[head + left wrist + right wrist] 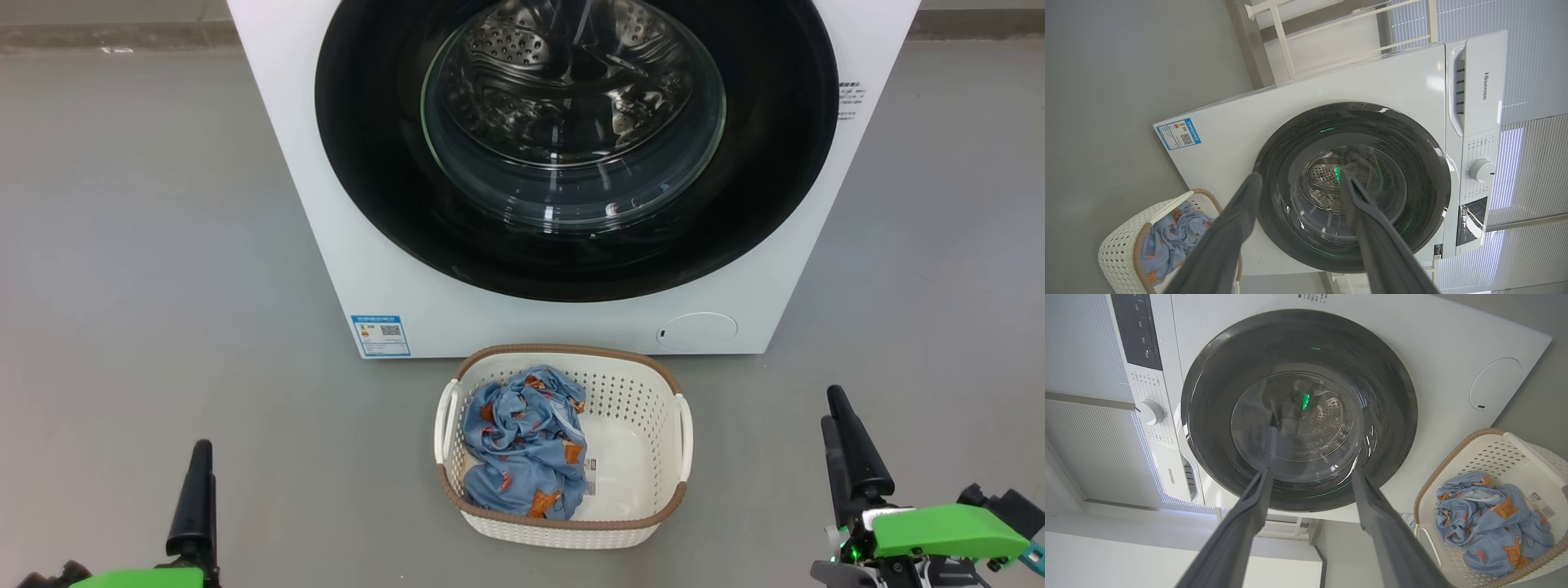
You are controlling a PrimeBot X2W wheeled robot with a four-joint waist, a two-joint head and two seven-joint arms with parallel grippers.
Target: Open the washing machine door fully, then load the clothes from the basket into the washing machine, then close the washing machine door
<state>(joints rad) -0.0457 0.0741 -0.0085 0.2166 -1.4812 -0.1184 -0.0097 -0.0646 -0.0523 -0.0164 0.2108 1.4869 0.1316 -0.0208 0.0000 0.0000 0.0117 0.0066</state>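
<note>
Head view: the washing machine door (367,163) is shut on the washing machine (359,278). The basket (571,354) stands on the floor (163,245) just before the machine, with the clothes (522,445) in its left half.

Left wrist view: left gripper (1300,175), jaws apart, faces the door.

Right wrist view: right gripper (1311,470), jaws apart, faces the door.

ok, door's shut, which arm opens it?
Right, marginally: the right hand looks nearer the washing machine door than the left hand. Both are open and empty; I can't see a handle.
</note>
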